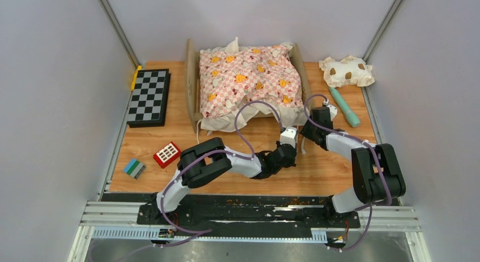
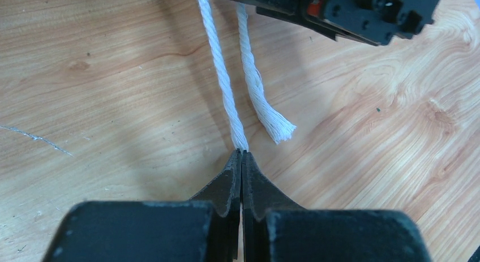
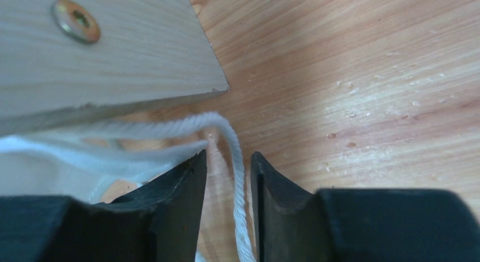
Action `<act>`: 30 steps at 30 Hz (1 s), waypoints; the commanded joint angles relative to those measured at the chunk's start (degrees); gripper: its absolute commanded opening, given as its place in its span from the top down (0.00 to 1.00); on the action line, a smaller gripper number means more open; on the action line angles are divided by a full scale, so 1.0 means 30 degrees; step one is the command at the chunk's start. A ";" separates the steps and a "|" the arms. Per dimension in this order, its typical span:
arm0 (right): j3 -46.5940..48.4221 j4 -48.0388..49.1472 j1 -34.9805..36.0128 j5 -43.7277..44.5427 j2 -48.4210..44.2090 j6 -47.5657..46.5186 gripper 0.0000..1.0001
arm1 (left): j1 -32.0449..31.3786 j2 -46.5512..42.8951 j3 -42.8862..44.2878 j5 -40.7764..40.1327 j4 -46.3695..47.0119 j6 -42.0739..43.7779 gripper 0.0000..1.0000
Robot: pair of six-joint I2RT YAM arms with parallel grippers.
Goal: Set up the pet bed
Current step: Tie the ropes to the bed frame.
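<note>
Two cords [image 2: 223, 75]: white, running from bed's near right corner
Left gripper [image 2: 242, 154]: pressed together, pinching one cord's end
Right gripper [image 3: 228, 163]: spread, one cord passing between its jaws
Bed [image 1: 191, 86]: far middle of bench, cushion [image 1: 246, 81] on it

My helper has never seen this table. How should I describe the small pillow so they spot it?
Find the wooden pet bed at the back of the table, topped by a pink checkered cushion. Right of it, in the far corner, lies the small pillow, behind a teal stick. It alone is cream with brown spots.
</note>
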 commanded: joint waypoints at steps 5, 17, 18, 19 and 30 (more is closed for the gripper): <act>0.1409 -0.0251 -0.0080 0.0412 0.1913 -0.0249 0.73 | -0.0047 0.1635 -0.1027 0.1579 -0.5241 -0.0007 1.00; 0.0822 -0.0401 -0.0140 0.0852 0.0040 -0.0673 1.00 | 0.0183 0.1683 -0.0458 0.1665 -0.5682 0.0165 1.00; 0.0745 -0.0518 -0.0141 0.0942 -0.0392 -0.0745 1.00 | 0.0235 0.1669 -0.0428 0.1693 -0.5700 0.0168 0.99; 0.0709 -0.0668 -0.0163 0.0993 -0.0728 -0.0824 1.00 | 0.0278 0.1690 -0.0352 0.1704 -0.5739 0.0191 0.98; 0.0310 -0.1693 -0.0170 0.0608 -0.2994 -0.1135 1.00 | 0.0652 0.2166 0.0862 0.1987 -0.6595 0.0287 0.80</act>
